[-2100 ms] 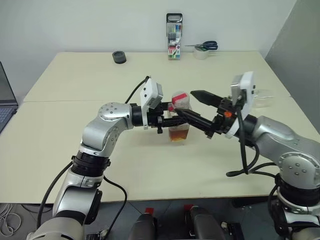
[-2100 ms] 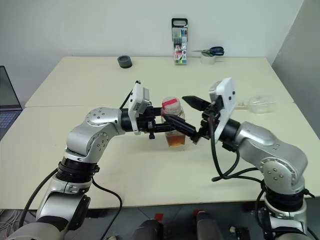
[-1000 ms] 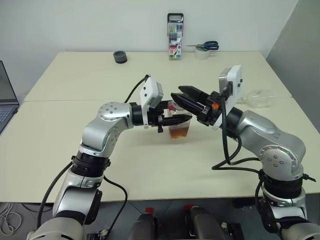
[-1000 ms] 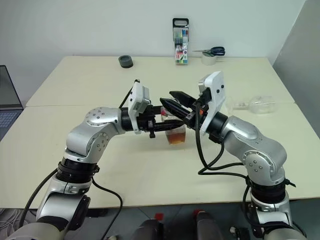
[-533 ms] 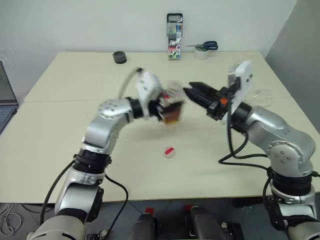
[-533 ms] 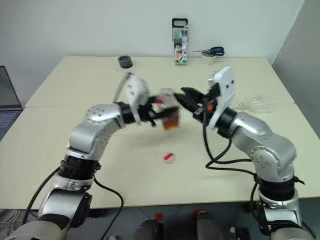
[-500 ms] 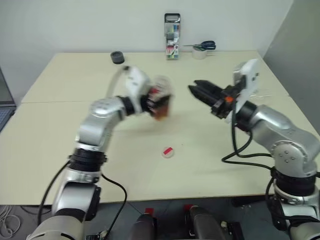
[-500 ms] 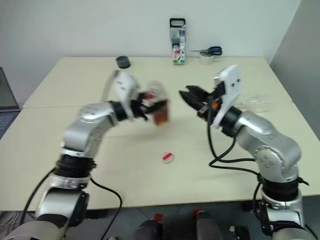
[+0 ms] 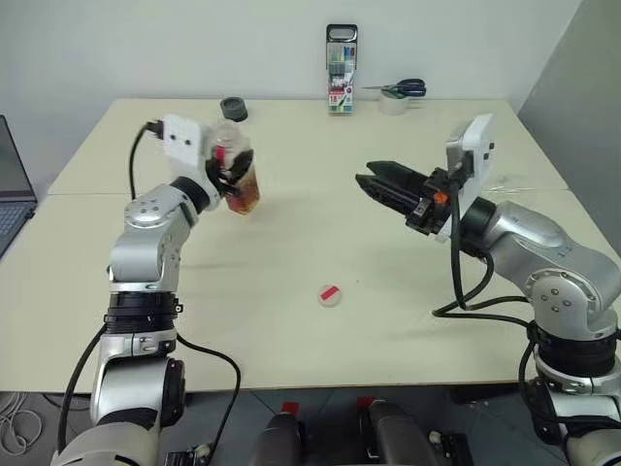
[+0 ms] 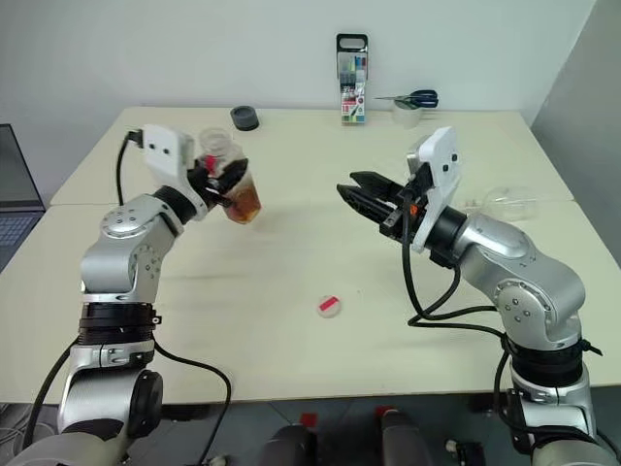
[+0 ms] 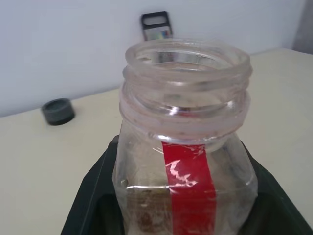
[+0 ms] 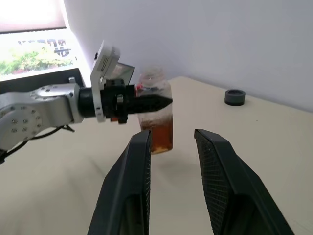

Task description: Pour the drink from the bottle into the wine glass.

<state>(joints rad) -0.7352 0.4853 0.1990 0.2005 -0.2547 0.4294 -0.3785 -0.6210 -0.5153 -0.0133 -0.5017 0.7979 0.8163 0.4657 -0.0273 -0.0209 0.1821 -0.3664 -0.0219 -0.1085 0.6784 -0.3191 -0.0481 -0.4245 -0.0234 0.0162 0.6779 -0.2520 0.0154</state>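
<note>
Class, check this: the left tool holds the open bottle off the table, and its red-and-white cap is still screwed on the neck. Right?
Not quite. The left tool does hold the bottle off the table, but the neck is bare, as the left wrist view shows. The cap lies on the table in the right eye view.

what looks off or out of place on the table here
The bottle's cap lies loose mid-table, and the wine glass looks tipped on its side near the right edge, far from the open bottle in the left gripper.

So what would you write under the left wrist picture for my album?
Left gripper holding an open bottle, cap off, drink low inside.
</note>
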